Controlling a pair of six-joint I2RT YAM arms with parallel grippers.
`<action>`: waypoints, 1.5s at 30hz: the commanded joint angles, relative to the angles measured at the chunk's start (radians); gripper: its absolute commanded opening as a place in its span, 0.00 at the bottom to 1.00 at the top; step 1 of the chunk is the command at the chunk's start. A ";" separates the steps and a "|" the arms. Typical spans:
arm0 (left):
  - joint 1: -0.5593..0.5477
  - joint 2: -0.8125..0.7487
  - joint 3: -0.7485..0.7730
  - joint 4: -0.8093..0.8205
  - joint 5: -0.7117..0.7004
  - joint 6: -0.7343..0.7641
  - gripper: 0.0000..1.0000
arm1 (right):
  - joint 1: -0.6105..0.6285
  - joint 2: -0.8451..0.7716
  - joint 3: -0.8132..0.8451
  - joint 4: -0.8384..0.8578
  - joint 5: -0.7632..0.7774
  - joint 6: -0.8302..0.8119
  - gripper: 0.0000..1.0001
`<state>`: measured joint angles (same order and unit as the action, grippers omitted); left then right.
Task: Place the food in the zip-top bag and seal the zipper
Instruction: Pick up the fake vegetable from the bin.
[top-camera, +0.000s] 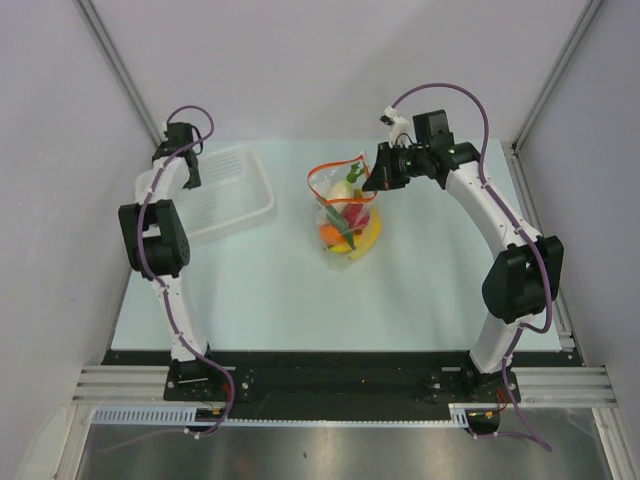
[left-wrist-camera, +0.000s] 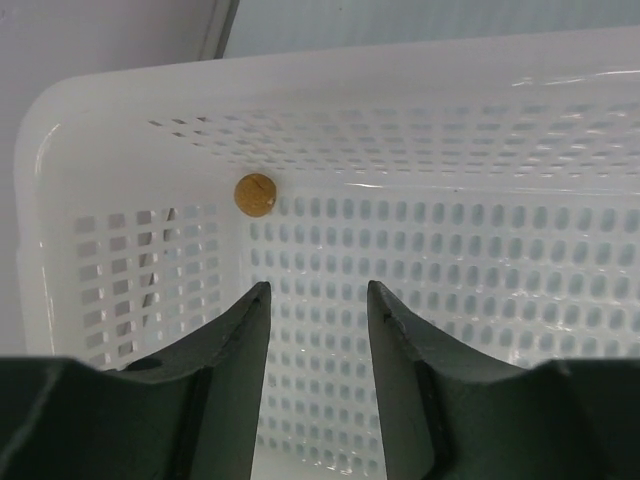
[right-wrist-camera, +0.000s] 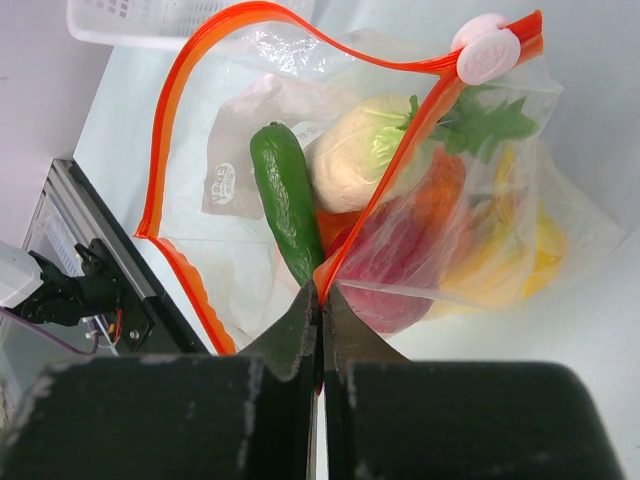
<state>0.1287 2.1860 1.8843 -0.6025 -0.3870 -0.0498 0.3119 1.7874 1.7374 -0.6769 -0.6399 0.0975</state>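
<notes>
The clear zip-top bag (top-camera: 346, 213) lies mid-table with its mouth open. Its red-orange zipper (right-wrist-camera: 170, 110) loops wide, with a pale slider (right-wrist-camera: 487, 50) at the far end. Inside I see a green pepper (right-wrist-camera: 285, 200), white radish (right-wrist-camera: 355, 160), carrot (right-wrist-camera: 440, 190), red fruit (right-wrist-camera: 400, 265) and yellow banana (right-wrist-camera: 525, 250). My right gripper (right-wrist-camera: 322, 292) is shut on one lip of the zipper; it also shows in the top view (top-camera: 372, 182). My left gripper (left-wrist-camera: 318, 290) is open and empty over the white tray. A small brown ball (left-wrist-camera: 255, 195) sits in the tray's far left corner.
The white perforated tray (top-camera: 235, 205) stands at the back left, its walls around my left fingers (left-wrist-camera: 240, 340). Grey enclosure walls rise on both sides and behind the table. The black base rail (top-camera: 330, 375) runs along the near edge.
</notes>
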 joint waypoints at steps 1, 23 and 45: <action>0.025 0.015 -0.010 0.092 -0.081 0.090 0.47 | -0.004 -0.034 0.033 0.028 -0.010 -0.002 0.00; 0.094 0.129 -0.037 0.216 0.008 0.156 0.48 | 0.007 0.018 0.090 0.030 0.014 0.027 0.00; 0.097 0.190 0.052 0.187 0.063 0.146 0.35 | -0.002 0.038 0.094 0.034 0.003 0.030 0.00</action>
<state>0.2184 2.3581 1.8931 -0.4061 -0.3618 0.0986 0.3119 1.8244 1.7775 -0.6765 -0.6205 0.1207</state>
